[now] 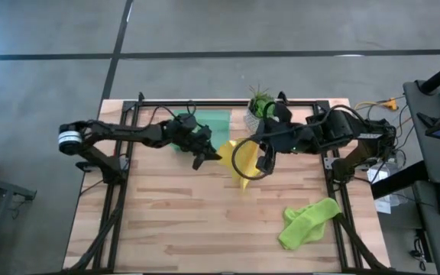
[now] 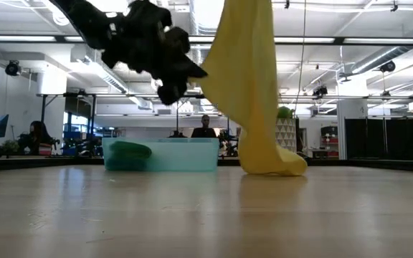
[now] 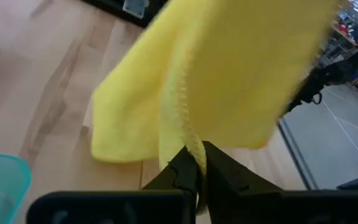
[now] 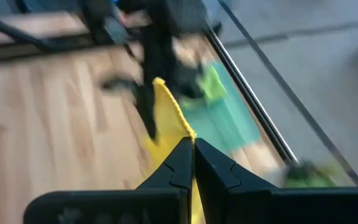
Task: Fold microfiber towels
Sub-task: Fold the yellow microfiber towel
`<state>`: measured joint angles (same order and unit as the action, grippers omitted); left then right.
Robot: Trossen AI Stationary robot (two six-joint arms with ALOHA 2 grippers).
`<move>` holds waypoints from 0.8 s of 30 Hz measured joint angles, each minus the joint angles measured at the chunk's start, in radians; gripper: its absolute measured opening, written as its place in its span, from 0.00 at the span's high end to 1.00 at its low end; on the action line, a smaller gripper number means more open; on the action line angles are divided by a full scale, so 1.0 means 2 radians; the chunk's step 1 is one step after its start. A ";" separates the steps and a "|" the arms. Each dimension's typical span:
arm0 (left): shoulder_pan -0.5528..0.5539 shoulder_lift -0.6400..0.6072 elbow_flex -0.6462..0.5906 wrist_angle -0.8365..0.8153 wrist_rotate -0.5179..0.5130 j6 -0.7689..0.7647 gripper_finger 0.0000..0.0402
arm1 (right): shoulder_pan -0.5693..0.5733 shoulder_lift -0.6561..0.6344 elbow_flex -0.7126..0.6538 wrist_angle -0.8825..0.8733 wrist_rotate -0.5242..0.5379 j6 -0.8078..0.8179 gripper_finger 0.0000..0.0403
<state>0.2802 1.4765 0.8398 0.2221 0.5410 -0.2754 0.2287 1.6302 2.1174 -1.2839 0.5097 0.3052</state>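
The yellow towel (image 1: 234, 162) hangs between my two grippers over the middle of the table. Its lower end (image 2: 272, 162) rests bunched on the wood. My left gripper (image 1: 205, 158) is shut on the towel's left side and my right gripper (image 1: 263, 162) is shut on its right side. A lime green towel (image 1: 308, 221) lies crumpled on the table at the near right. Another lime green cloth (image 4: 210, 84) lies in the green tray (image 1: 208, 122). The teal-blue towel does not show. My left gripper pinches the yellow towel's stitched edge (image 3: 191, 140) between its two fingers, coming from the table's left. The cloth spreads away from the fingertips and hangs down slack. My right gripper pinches a corner of the towel's stitched edge (image 4: 178, 118) between its two fingers, coming from the table's right. The cloth hangs below the hold, its lower end on the table.
The translucent green tray stands at the far middle-left, behind my left arm. A small potted plant (image 1: 260, 103) stands at the far edge, close to my right arm. Black frame rails (image 1: 121, 191) run along both sides. Bare wood lies at the near left.
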 joint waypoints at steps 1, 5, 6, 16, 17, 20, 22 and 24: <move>0.000 -0.013 0.000 -0.013 -0.001 0.001 1.00 | 0.000 0.000 -0.001 -0.020 0.007 0.011 0.98; -0.001 -0.080 0.000 -0.065 -0.006 0.000 1.00 | 0.007 -0.004 -0.016 -0.063 0.023 0.043 0.98; -0.002 -0.098 0.000 -0.078 -0.006 -0.002 1.00 | 0.011 -0.007 -0.023 -0.060 0.023 0.045 0.98; -0.073 -0.257 0.000 -0.247 -0.011 -0.078 1.00 | 0.135 -0.105 -0.235 0.056 0.018 0.185 0.98; -0.092 -0.263 0.000 -0.250 -0.012 -0.092 1.00 | 0.155 -0.121 -0.264 0.096 0.018 0.206 0.98; -0.158 -0.271 0.000 -0.234 -0.012 -0.156 1.00 | 0.214 -0.154 -0.334 0.242 0.019 0.250 0.98; -0.211 -0.268 0.000 -0.200 -0.012 -0.223 1.00 | 0.242 -0.162 -0.365 0.334 0.018 0.273 0.98; -0.264 -0.260 0.008 -0.152 -0.018 -0.280 1.00 | 0.264 -0.161 -0.380 0.399 0.018 0.297 0.98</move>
<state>-0.2474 0.9564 0.8549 -0.0811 0.5043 -0.8356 0.7562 1.3086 1.3566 -0.4858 0.5461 0.8991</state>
